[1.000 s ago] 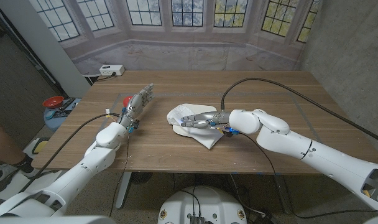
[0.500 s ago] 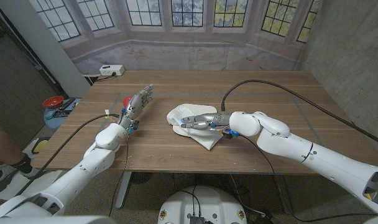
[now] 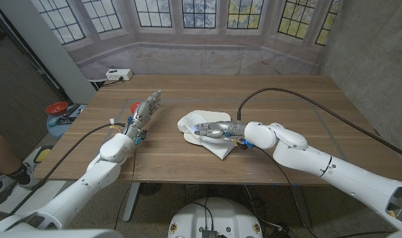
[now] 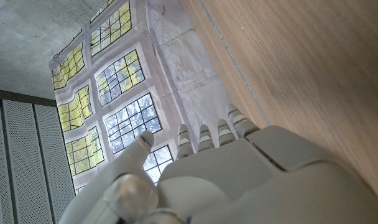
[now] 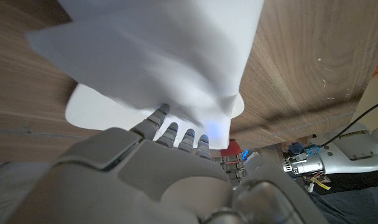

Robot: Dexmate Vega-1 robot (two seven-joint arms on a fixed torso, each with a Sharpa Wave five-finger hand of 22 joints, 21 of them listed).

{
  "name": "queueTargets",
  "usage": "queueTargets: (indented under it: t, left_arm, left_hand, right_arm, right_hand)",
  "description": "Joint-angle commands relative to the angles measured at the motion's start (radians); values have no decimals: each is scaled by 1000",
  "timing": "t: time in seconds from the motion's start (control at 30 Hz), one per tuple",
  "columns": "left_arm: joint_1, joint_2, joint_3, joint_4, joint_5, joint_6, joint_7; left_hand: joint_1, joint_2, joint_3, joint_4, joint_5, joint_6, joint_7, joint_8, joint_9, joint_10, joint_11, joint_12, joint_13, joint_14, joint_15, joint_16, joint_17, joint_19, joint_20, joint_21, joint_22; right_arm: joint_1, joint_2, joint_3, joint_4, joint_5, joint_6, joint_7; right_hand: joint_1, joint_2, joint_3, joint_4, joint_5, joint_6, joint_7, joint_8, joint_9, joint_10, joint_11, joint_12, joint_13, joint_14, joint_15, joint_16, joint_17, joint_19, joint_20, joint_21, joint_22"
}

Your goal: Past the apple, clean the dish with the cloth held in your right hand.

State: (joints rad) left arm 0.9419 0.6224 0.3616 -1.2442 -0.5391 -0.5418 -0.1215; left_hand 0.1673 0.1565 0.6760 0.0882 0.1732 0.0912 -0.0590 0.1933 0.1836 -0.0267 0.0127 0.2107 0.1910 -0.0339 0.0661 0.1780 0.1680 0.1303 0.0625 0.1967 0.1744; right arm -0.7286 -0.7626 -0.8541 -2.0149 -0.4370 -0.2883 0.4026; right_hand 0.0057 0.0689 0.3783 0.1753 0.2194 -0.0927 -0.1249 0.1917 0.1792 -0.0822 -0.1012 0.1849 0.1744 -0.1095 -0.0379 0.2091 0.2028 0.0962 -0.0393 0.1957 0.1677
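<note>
One soft white cloth (image 3: 202, 130) at frame centre, pressed on the white dish (image 3: 186, 123) by the right hand (image 3: 215, 129). Floppy, bunches easily, so keep fingers spread. Left hand (image 3: 145, 109) open, empty.

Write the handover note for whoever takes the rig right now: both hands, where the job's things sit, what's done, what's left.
Right hand: on the white cloth, pressing it onto the white dish near the table's middle; whether it truly grips the cloth is unclear.
Left hand: holds nothing, fingers extended, raised over the table's left part.
Apple: a red bit peeks out behind the left hand, mostly hidden.
Done: cloth brought onto the dish.
Left: wipe the dish; how clean it is cannot be judged, since the cloth covers most of it.
</note>
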Motion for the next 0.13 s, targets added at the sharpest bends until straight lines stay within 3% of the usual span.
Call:
queueTargets:
  t: [0.03,0.13]
  left_arm:
    - [30,13,-6,-54,3,29,27]
    - [36,15,-8,-64,2,35,31]
  left_hand:
    - [4,6,8,0,1,5,-1,0,4,1,0,3,3,3,5,-1,2,7,-2,2,2]
    - [4,6,8,0,1,5,-1,-1,4,0,0,3,3,3,5,0,2,7,-1,2,2]
  right_arm:
    - [-10,-1,35,-6,2,15,-64]
    - [-7,0,37,-5,-3,22,-71]
  right_hand:
    - [11,108,8,-3,5,11,-2,1,3,12,2,6,3,9,-14,5,1,14,-25,2,1]
    - [13,107,10,-4,5,16,-3,3,3,14,2,6,3,11,-13,5,0,16,-26,3,1]
